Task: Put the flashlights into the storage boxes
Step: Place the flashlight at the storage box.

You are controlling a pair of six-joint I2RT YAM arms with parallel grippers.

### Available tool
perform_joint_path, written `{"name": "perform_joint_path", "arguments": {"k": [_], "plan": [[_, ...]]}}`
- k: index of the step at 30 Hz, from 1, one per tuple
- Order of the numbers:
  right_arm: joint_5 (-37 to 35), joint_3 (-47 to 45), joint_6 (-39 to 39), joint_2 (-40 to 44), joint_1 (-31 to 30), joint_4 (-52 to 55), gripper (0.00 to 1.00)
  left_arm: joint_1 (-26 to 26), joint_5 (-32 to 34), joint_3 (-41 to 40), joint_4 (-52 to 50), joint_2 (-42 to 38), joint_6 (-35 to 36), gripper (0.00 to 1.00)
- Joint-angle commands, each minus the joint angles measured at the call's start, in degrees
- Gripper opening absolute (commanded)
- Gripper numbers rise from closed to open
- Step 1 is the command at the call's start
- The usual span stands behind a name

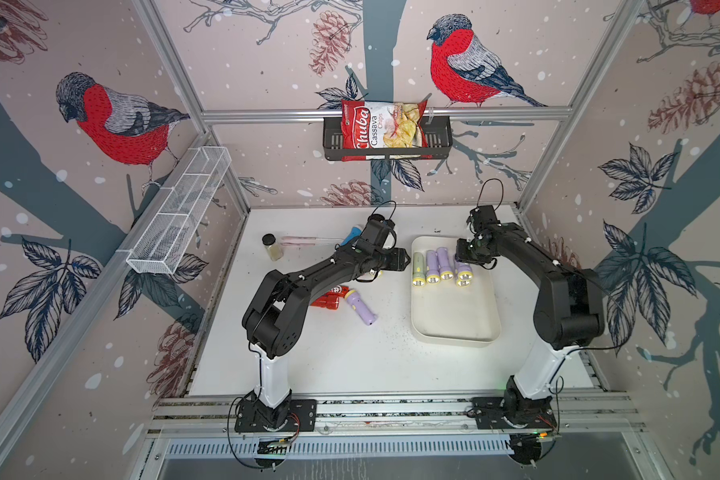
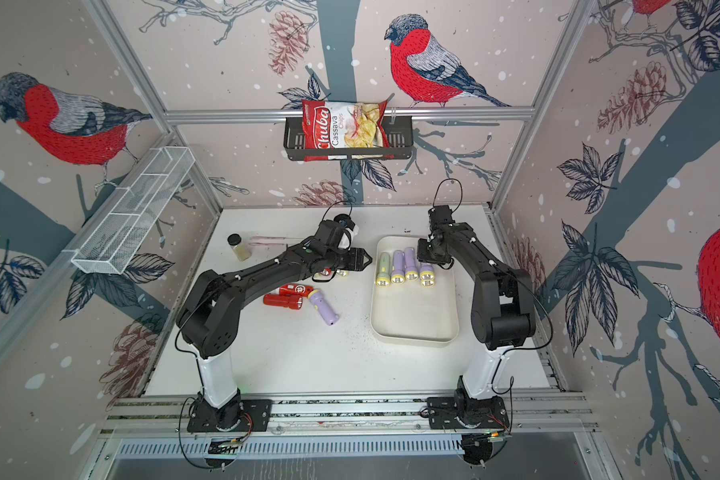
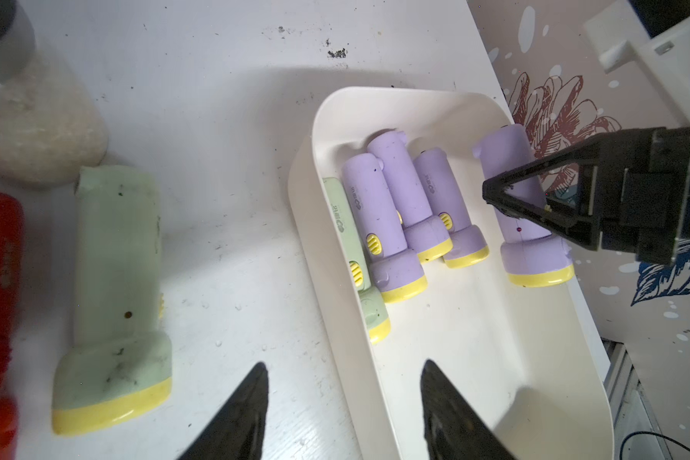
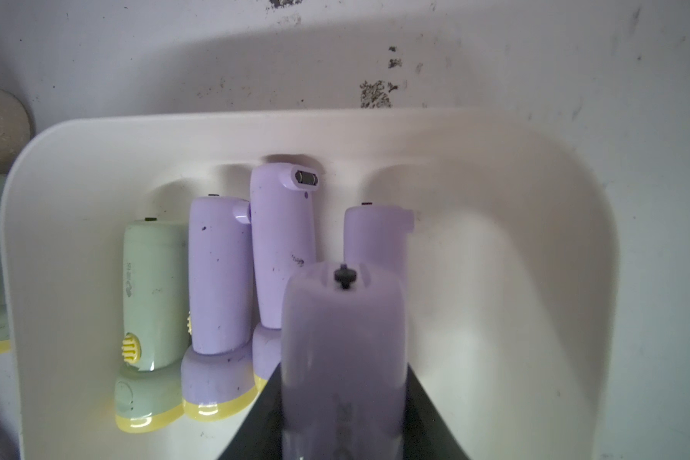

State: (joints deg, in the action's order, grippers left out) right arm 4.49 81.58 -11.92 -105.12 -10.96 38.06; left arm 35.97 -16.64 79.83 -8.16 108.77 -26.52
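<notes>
1. the right end effector (image 4: 343, 422) is clamped across the barrel of a lilac flashlight (image 4: 343, 338), holding it over the cream storage box (image 1: 454, 316), right of centre in both top views.
2. four flashlights lie side by side at the upper end of the box: a green one (image 1: 418, 266) and three lilac.
3. the left end effector (image 3: 343, 370) stands partly open and empty above the worktop (image 3: 236, 199), between the box and a loose pale green flashlight (image 3: 116, 286) at lower left of the left wrist view.
4. loose left of centre: a lilac one (image 1: 360, 309) and red ones (image 2: 285, 301). a blue one (image 1: 352, 235) is mostly hidden by the left arm.
5. they look light, stiff and smooth, so the round barrels will likely roll or slip. best taken mid-barrel, just behind the flared head, jaws square to the length.
</notes>
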Motion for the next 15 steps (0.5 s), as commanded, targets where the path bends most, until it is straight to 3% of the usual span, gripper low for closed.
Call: {"name": "perform_joint_path", "arguments": {"k": [1, 15], "plan": [[-2.0, 2.4, 1.1, -2.1, -0.2, 0.8, 0.32, -0.7, -0.6, -0.3, -0.2, 0.0, 0.8, 0.61], [-6.3, 12.5, 2.6, -12.2, 0.1, 3.8, 0.32, -3.2, -0.3, -2.4, -0.1, -1.8, 0.7, 0.61]]}}
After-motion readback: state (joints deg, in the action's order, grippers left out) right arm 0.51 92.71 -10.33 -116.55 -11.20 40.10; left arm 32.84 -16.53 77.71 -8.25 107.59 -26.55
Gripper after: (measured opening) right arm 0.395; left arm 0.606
